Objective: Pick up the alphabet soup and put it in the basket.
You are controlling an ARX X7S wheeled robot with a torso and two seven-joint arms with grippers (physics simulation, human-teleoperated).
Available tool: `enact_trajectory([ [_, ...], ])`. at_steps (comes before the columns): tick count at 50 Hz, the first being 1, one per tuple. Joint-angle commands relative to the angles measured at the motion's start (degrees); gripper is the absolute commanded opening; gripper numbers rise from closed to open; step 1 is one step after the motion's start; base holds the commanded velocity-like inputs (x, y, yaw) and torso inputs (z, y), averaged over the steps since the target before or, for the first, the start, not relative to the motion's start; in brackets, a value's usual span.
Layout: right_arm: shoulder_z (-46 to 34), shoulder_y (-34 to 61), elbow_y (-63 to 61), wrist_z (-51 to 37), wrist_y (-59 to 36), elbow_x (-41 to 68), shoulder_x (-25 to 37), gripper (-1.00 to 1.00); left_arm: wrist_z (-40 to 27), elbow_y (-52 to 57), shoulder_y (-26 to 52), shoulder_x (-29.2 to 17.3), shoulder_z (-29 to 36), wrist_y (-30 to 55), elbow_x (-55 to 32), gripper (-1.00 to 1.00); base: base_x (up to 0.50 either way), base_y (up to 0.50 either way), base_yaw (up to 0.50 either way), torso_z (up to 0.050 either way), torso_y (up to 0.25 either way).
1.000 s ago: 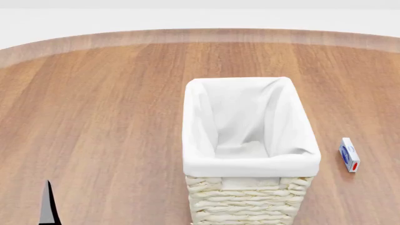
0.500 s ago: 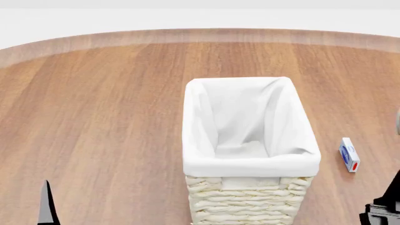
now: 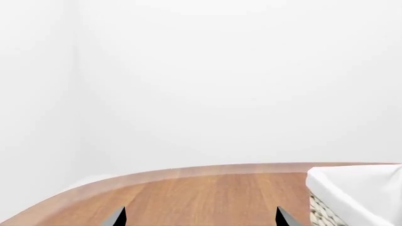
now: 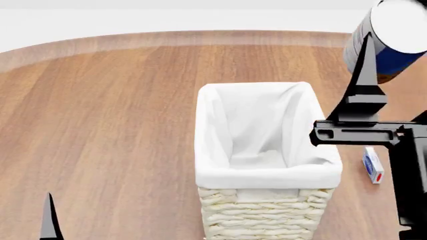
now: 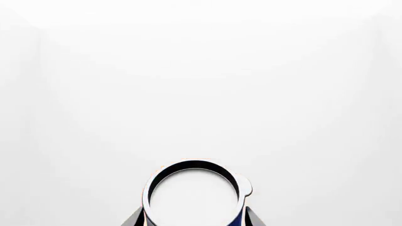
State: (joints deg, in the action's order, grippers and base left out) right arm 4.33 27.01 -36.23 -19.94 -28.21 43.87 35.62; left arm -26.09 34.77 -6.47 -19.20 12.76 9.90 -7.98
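White top, blue label going orange at the bottom: that's the soup [image 4: 392, 35], and the right gripper [image 4: 393, 55] has it clamped between its fingers, held up high. In the head view one dark finger [image 4: 364, 65] runs up the can's near-left side; the other is hidden behind the can or off frame. The right wrist view backs this up, with the can's round white lid [image 5: 193, 200] sitting right between the two finger tips.

So the relation that matters now is can vs basket [image 4: 267, 172]. The basket lies down and to the left of the gripper, closer to the robot's middle, with its cloth-lined opening facing straight up. The can is tilted, lid leaning toward the camera, and it looks to be hanging past the basket's right wall rather than over the opening. My guess is the arm needs to slide left and a bit nearer, then let go once the can is inside the rim line.

The basket's long axis runs away from the robot, so there's more slack front-to-back than sideways.

The left gripper [image 3: 197, 217] is low and far off to the left, fingers spread apart, holding nothing. The right arm is obviously the one doing the job.

A small white box [image 4: 373, 164] sits on the table [image 4: 100, 115] just right of the basket, under the gripper.
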Motion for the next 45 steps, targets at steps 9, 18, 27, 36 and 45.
enact_trajectory([
  [9,-14.84,21.18,18.86,6.62,0.90,-8.99,-8.63,-1.00,-0.50,-0.09,-0.05,-0.28,-0.12,-0.17,-0.34,1.00,0.00,0.00,0.00,0.000,0.000],
  [18,-19.24,29.53,32.48,10.98,3.66,-11.96,-14.10,-1.00,-0.72,-0.09,-0.05,-0.41,-0.13,-0.15,-0.48,1.00,0.00,0.00,0.00,0.000,0.001],
  [27,-22.50,37.94,51.05,15.48,9.11,-16.10,-19.71,-1.00,-0.88,-0.05,-0.12,-0.59,-0.17,-0.22,-0.68,1.00,0.00,0.00,0.00,0.000,0.000],
  [36,-24.26,46.33,71.83,19.60,16.53,-19.75,-24.66,-1.00,-1.06,0.02,-0.12,-0.80,-0.32,-0.19,-0.94,1.00,0.00,0.00,0.00,0.000,0.001],
  [45,-24.88,60.75,111.09,24.85,33.22,-24.40,-32.05,-1.00,-1.31,0.17,-0.12,-1.00,-0.58,-0.09,-1.15,1.00,0.00,0.00,0.00,0.000,0.001],
])
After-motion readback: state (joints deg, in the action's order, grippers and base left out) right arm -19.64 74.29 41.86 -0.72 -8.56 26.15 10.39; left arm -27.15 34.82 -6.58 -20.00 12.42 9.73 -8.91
